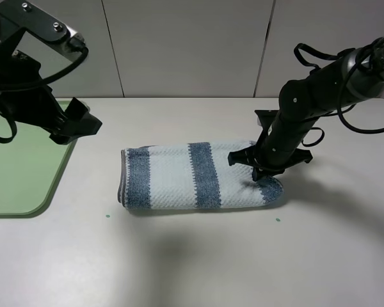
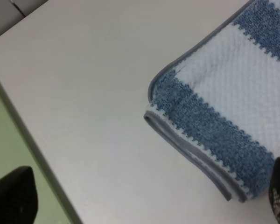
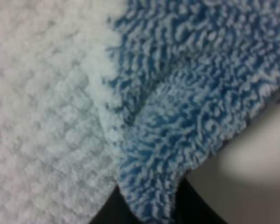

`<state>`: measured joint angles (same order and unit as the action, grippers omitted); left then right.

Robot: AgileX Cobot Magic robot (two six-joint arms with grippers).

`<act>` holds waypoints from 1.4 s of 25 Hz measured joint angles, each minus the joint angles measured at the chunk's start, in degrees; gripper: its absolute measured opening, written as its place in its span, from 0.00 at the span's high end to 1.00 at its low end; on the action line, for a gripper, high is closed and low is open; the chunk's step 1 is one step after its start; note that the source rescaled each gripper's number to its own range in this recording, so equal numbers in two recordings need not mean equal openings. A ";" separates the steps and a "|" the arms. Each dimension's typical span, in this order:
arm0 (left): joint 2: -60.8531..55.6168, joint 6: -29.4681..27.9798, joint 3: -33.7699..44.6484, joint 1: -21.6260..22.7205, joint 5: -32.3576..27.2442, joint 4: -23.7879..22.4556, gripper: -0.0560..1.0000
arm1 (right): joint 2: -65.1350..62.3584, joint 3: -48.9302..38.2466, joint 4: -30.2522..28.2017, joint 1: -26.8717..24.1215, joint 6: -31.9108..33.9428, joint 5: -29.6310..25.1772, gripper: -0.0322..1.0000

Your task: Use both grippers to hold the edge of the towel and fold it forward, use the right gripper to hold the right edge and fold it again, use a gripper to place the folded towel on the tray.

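From high up we see the towel lying folded in the middle of the surface, apart from the tray at the left. The right claw is down on its right end. Only the right wrist view shows the grip: the blue stripe's edge sits pinched between the black fingers. The left claw hangs above the tray's edge; its wrist view shows its tips wide apart.

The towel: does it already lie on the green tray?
No, the towel lies on the table, apart from the tray at the left.
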<state>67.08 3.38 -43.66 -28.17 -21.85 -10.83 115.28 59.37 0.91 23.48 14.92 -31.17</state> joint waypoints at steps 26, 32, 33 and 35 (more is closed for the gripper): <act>0.00 0.00 0.00 0.00 0.05 0.00 0.00 | -10.85 4.06 -19.65 -0.19 7.93 -20.76 0.89; 0.00 0.00 0.00 0.00 0.05 0.00 0.00 | -10.83 4.87 -22.58 -0.19 8.87 -24.67 0.89; 0.00 0.00 0.00 0.00 0.05 0.00 0.00 | -10.83 4.87 -22.43 -0.19 8.95 -24.96 0.89; 0.00 0.00 0.00 0.00 0.05 0.00 0.00 | -11.04 4.87 -21.62 -0.19 8.97 -25.32 0.89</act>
<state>67.08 3.38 -43.66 -28.17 -21.80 -10.83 104.24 64.24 -20.71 23.29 23.89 -56.49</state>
